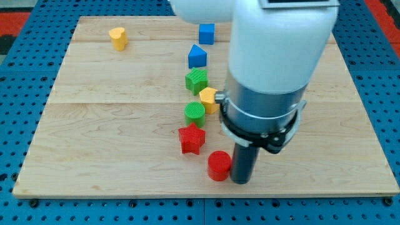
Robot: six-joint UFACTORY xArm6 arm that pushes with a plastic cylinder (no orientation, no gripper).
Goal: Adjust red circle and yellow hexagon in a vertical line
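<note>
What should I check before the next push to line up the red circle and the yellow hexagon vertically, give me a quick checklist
1. My tip in view: ok.
2. My tip beside the red circle, at its right edge: ok; actual contact: cannot tell.
3. Yellow hexagon fully visible: not ok, the arm covers its right side.
4. Circle under hexagon: not ok, circle sits slightly right.
5. Leftward push path clear: not ok, red star lies up-left, close by.

Pale, smooth-grained wooden board (112, 125); matt plastic-looking red circle (219, 165) just left of matt dark tip (240, 181).
</note>
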